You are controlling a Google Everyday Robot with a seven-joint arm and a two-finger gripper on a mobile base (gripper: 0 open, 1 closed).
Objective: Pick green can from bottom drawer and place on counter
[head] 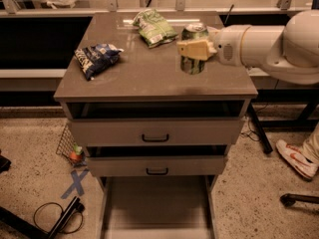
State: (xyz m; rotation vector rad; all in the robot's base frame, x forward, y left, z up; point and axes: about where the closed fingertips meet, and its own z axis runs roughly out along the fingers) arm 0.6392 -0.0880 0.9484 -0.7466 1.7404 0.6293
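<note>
The green can (193, 35) with a silver top is upright over the right half of the counter (144, 73), its base clear of the surface. My gripper (192, 49) reaches in from the right on a white arm and is shut on the can's middle, its yellowish fingers (196, 49) across the can's body. The bottom drawer (157, 203) is pulled open at the bottom of the view; its plain floor holds nothing I can see.
A green snack bag (153, 27) lies at the counter's back middle, a blue snack bag (96, 59) at the left. Two upper drawers (156, 133) with black handles stand slightly open. A white shoe (296, 158) and cables lie on the floor.
</note>
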